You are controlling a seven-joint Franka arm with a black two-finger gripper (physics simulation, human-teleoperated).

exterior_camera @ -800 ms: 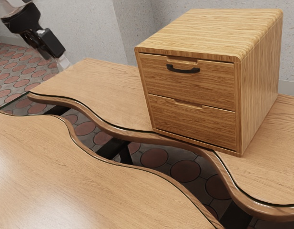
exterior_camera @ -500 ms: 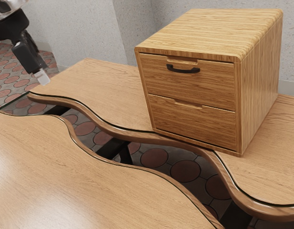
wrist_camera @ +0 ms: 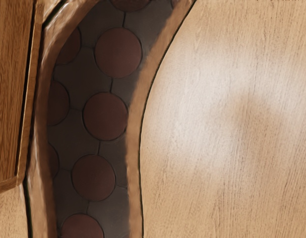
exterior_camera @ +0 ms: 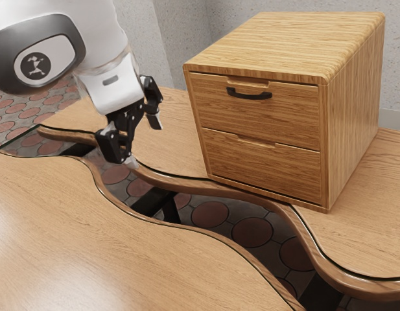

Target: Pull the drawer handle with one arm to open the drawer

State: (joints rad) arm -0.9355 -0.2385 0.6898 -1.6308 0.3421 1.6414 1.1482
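Wood cabinet (exterior_camera: 290,42): two drawers (exterior_camera: 251,120) (exterior_camera: 261,165), one black handle (exterior_camera: 249,96); jaws open, off handle.

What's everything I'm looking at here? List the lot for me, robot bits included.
cabinet: one, light wood, on the far tabletop at the exterior view's right
upper drawer: one, wood, shut
handle: one, black, on the upper drawer's front
lower drawer: one, wood, shut
far tabletop: one, wood, wavy edge
near tabletop: one, wood, wavy edge
floor: grey with reddish round tiles, seen through the gap between the tabletops
wall: grey, behind
arm: one, white, upper left of the exterior view
gripper: one, black, open, over the far tabletop's edge
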